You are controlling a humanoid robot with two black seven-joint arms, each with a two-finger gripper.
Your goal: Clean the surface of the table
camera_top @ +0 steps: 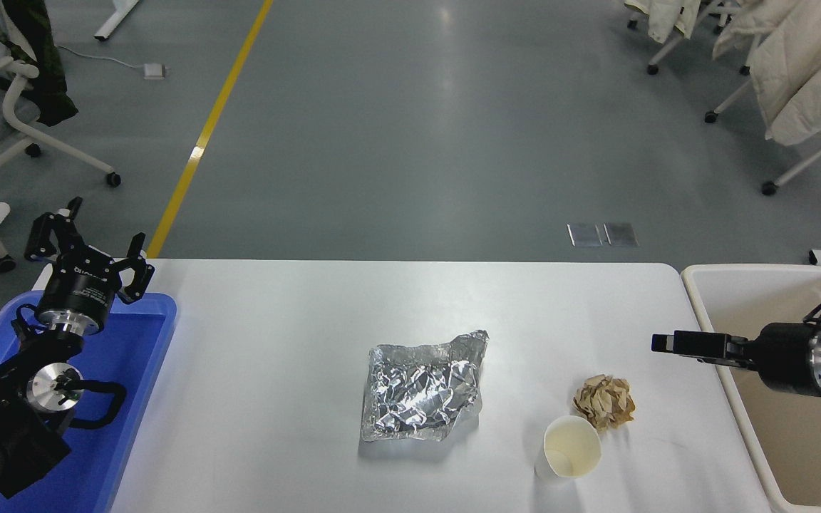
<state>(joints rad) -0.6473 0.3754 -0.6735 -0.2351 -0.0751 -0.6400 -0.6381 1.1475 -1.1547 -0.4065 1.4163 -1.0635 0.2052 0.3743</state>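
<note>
— Right gripper [660, 342]?
— Edge-on, so fingers' gap impossible to tell. Holding nothing, arm level over the bin [752, 420], pointing toward 9 o'clock.
— Left gripper [86, 249]?
— Fingers apart, empty, over the tray [132, 399].
— Table [275, 370]?
— Carrying foil [421, 388], cup [571, 445], paper wad [604, 401].

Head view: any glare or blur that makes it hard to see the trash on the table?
Head view: sharp throughout, no motion blur. The foil sheet throws bright specular glints; a soft sheen lies across the table surface. The paper cup and crumpled brown paper read clearly, with faint shadows. The right pincer is seen edge-on.
</note>
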